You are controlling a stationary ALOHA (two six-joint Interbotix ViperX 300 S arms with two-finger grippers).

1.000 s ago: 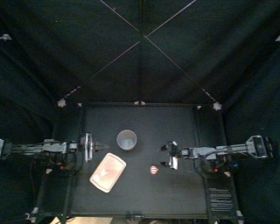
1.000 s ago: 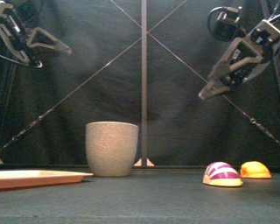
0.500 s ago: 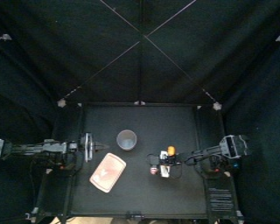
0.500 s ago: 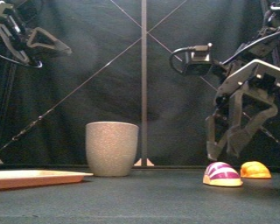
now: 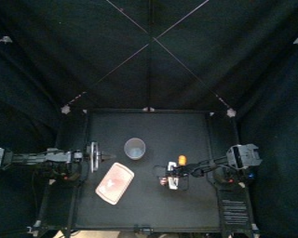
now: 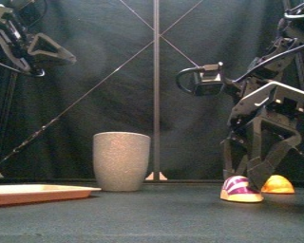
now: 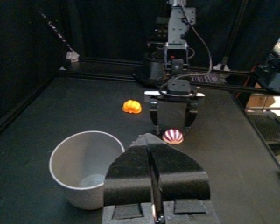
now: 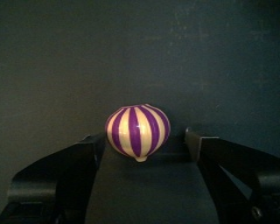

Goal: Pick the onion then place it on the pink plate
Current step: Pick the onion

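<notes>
Since the onion (image 8: 139, 133) sits dead between the 2 spread jaws of the right pincer (image 8: 143, 145), closing should grab it; the pink tray (image 5: 115, 183) is off left.

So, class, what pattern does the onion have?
The onion is purple-and-cream striped; right wrist view.

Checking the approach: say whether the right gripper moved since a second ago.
Yes. Against the cup, the right gripper has dropped from above its rim to the onion.
</notes>
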